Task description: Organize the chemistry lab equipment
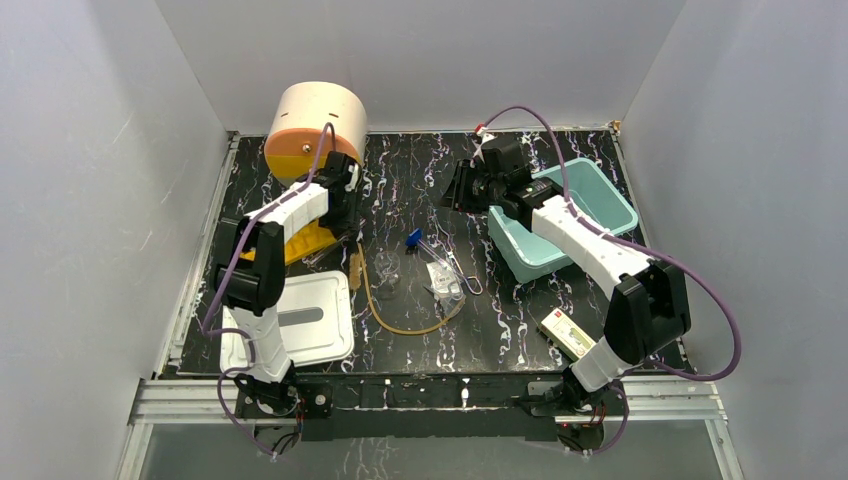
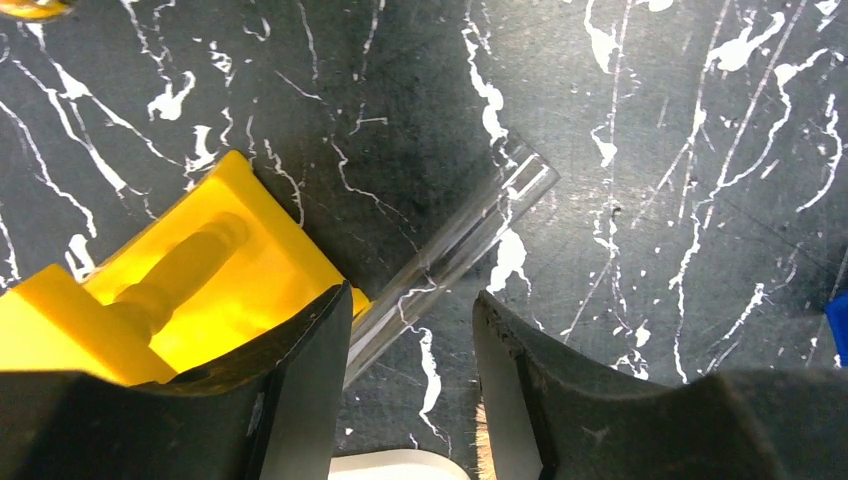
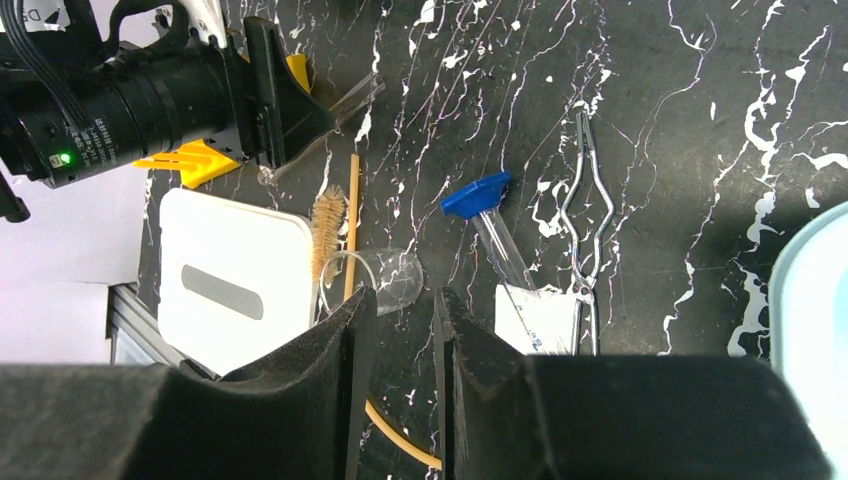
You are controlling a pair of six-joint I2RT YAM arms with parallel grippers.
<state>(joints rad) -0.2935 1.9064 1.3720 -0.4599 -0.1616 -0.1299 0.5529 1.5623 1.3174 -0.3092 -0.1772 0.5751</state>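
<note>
Barely started: hose (image 1: 410,331), flask (image 3: 385,275), clamp (image 3: 582,140) loose on tabletop (image 1: 520,330). Left end effector (image 2: 410,300) half-open astride tube (image 2: 470,235); right end effector (image 3: 404,295) mostly closed, empty.

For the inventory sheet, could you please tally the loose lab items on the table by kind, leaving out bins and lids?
Glassware: 3 (test tube, beaker, blue-capped tube)
Wire clamp: 1
Amber hose: 1
Brush: 1
Clear packet: 1
Yellow rack: 1
White box: 1
Total: 9
</note>
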